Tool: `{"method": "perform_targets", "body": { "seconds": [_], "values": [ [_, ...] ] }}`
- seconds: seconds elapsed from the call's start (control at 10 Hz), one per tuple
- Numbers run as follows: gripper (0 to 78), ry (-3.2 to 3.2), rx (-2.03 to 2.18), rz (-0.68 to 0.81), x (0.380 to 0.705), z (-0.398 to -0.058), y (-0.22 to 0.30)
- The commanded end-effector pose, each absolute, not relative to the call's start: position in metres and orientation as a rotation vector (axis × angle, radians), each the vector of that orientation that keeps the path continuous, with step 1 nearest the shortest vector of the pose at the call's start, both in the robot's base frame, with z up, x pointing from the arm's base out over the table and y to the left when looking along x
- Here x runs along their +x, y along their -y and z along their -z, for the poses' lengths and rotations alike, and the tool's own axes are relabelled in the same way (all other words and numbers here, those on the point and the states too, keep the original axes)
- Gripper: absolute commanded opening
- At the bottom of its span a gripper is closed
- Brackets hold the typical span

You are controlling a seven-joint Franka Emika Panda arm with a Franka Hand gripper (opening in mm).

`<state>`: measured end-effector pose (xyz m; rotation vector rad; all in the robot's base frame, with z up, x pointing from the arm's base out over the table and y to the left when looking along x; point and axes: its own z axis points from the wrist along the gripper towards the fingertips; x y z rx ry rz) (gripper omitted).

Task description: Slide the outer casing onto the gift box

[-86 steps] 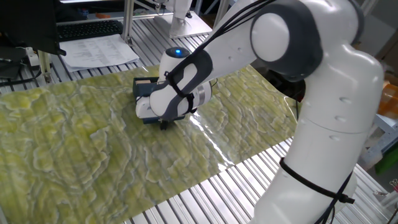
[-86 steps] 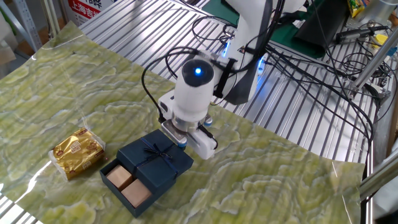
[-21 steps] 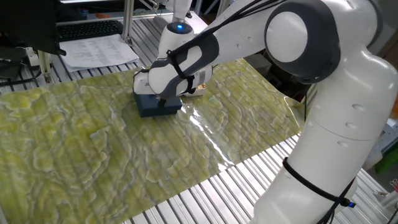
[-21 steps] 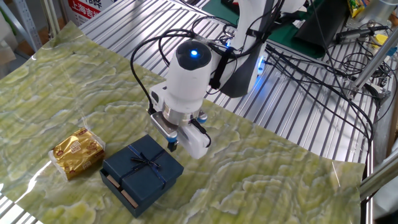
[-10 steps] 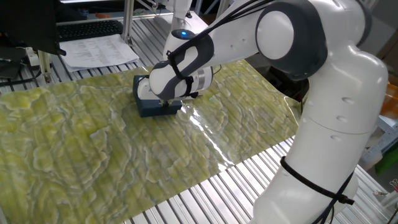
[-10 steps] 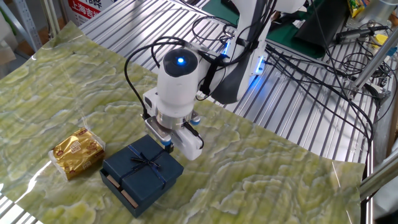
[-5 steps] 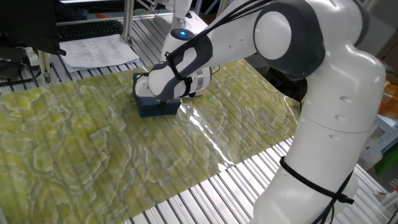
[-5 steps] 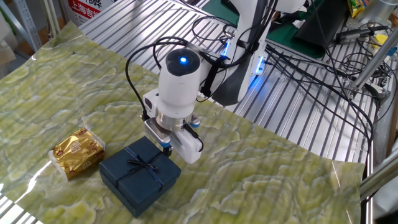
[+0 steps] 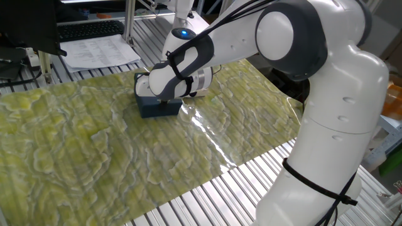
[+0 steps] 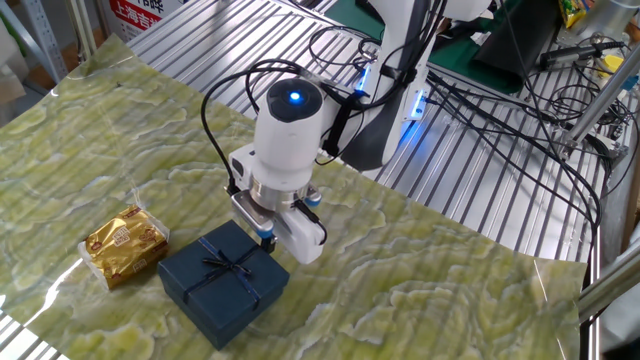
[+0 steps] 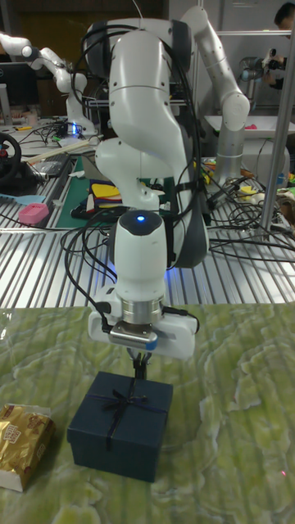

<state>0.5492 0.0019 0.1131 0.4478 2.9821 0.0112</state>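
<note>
The outer casing [image 10: 225,281] is a dark navy box shape with a thin ribbon bow on top, lying on the gift box. It also shows in the tall fixed view [image 11: 123,426] and, partly behind the hand, in the first fixed view [image 9: 157,108]. The gift box is under it; its lower sides show. My gripper [image 10: 266,240] points down at the casing's far edge, fingers together [image 11: 141,366], touching or just above that edge. In the first fixed view the hand [image 9: 164,81] covers the fingertips.
A crinkled gold-wrapped item [image 10: 123,243] lies just left of the casing, also seen in the tall fixed view [image 11: 20,446]. Papers [image 9: 100,50] and a keyboard [image 9: 88,28] sit beyond the mat. Cables [image 10: 480,130] spread over the slatted metal table behind the arm.
One second ago a pale strip of the gift box stuck out at the casing's near end. The gripper pushed the casing forward over it; since half a second ago almost nothing moved.
</note>
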Motion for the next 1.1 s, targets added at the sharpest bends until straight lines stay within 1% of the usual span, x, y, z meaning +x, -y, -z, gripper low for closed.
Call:
{"method": "perform_targets", "body": {
  "seconds": [0.1,0.7,1.1],
  "values": [
    [0.0,-2.976,0.451,-0.012,0.563,-0.119,-0.004],
    [0.0,-2.999,0.461,0.002,0.567,-0.121,-0.006],
    [0.0,-3.029,0.516,0.009,0.547,-0.14,-0.022]
  ]
}}
